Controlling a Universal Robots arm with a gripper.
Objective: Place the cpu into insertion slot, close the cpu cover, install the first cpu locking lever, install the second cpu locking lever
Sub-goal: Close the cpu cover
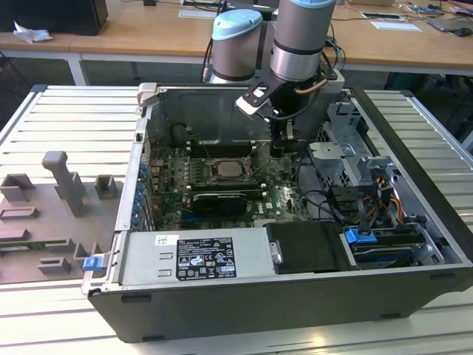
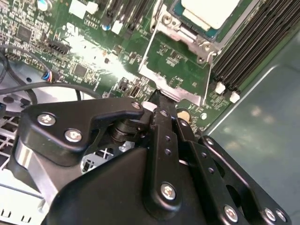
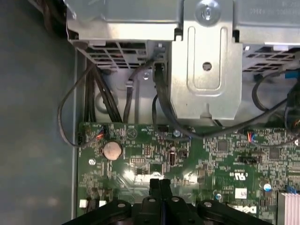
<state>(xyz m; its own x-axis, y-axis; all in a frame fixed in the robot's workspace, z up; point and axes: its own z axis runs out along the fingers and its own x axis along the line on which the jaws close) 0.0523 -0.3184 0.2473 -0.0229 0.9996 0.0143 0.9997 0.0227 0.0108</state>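
Nearest, in the exterior view, lay the open computer case (image 1: 295, 307) with its labelled power supply (image 1: 148, 259) along the near wall, and behind that the green motherboard (image 1: 284, 200). Midway across the board sat the cpu (image 1: 225, 168), pale metal top up. In the second wrist view it rested inside the silver-framed insertion slot (image 2: 187, 37), and the cpu cover (image 2: 161, 83) was swung open away from it, bare board showing through its cut-out. The gripper (image 2: 159, 100) hung at the cover's free edge, its black fingers (image 3: 154, 185) pressed tight together; whether they pinched the thin metal could not be told. Beyond the tips, in the first wrist view, were a coin battery (image 3: 112, 149) and the grey drive cage (image 3: 206, 61). Farthest back in the exterior view stood wooden desks (image 1: 148, 33)
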